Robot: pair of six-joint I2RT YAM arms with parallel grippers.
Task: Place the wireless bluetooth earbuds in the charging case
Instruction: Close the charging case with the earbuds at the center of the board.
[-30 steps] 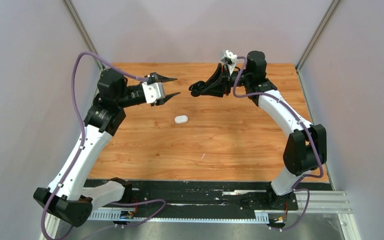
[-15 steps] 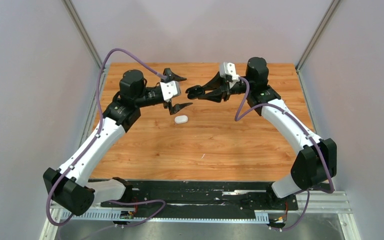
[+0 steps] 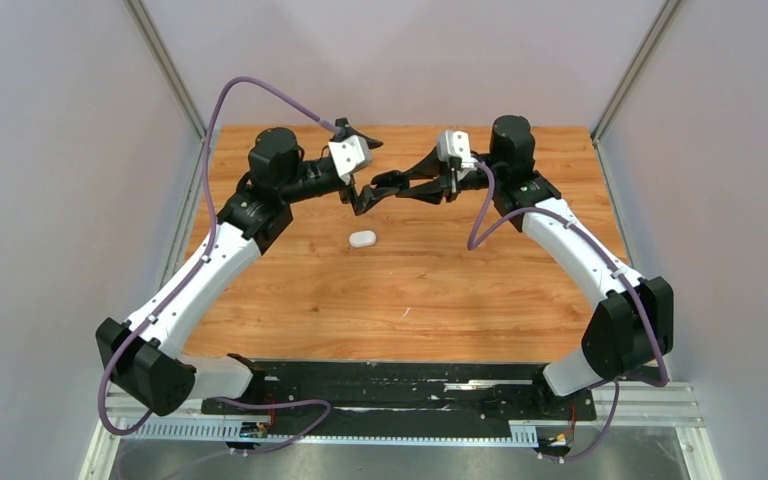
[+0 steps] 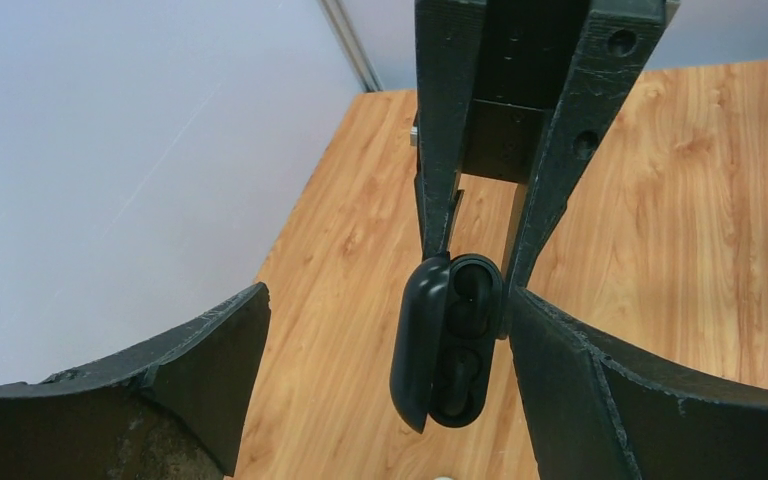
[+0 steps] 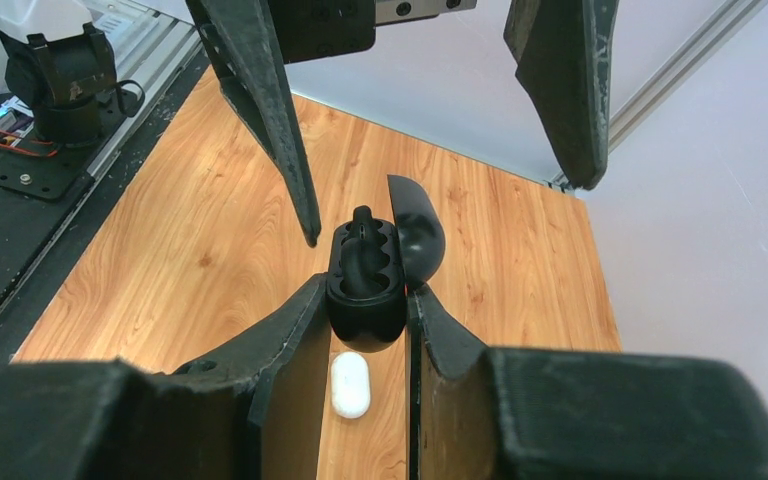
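Robotics lab cell, plain panel walls [image 3: 50, 200], aluminium frame posts [image 3: 165, 65], wooden table [image 3: 410, 290], loose purple cables [image 3: 260, 81]

A wooden table top [image 3: 430, 300] with a warm orange-brown grain in lengthwise planks fills the middle of the top view. A small pale fleck [image 3: 406, 312] shows on the wood toward the near side. Plain grey-lilac panels close it in: a left wall [image 3: 50, 170], a back wall [image 3: 400, 55] and a right wall [image 3: 735, 200]. Slanting aluminium posts stand where they meet, one at the far left corner [image 3: 165, 65] and one at the far right [image 3: 635, 65]. Along the near edge of the wood lies a black mounting plate [image 3: 410, 385], and just in front of it a pale slotted rail [image 3: 380, 431] runs across, lying on a brushed metal surface [image 3: 410, 464].
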